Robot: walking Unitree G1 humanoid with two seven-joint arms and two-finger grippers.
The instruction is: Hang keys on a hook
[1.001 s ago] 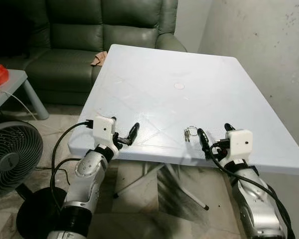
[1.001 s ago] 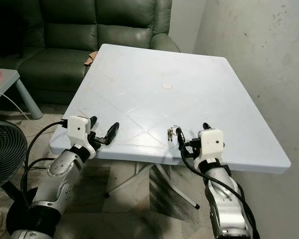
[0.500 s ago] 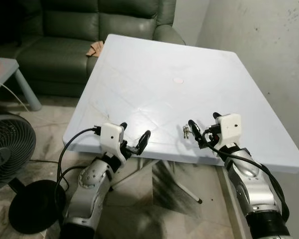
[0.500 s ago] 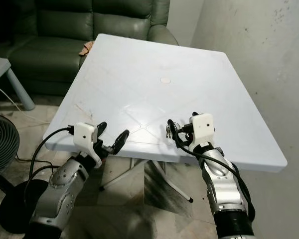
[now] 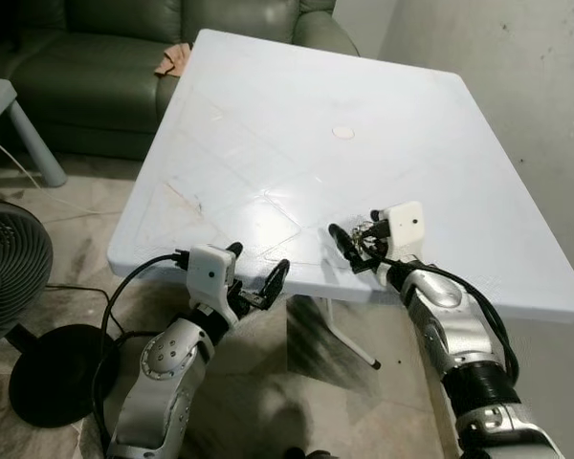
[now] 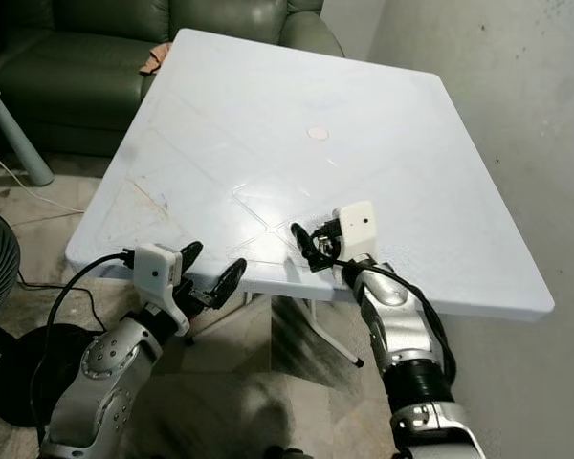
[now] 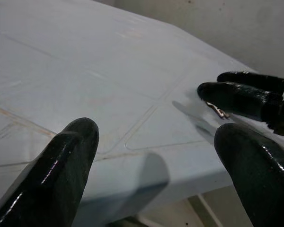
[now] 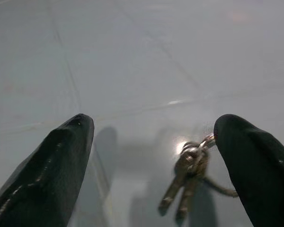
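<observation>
Right gripper (image 5: 354, 247) low over the near edge of the white table (image 5: 297, 134), fingers spread wide around the keys (image 8: 191, 177), which hang above the tabletop from the tip of one finger (image 8: 255, 168). Left gripper (image 5: 258, 279) also spread, empty, just off the same edge. Green sofa (image 5: 105, 48) beyond; fan (image 5: 10, 277) on the floor.

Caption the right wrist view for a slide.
Open right gripper straddling the keys hanging from one finger above the white table.
</observation>
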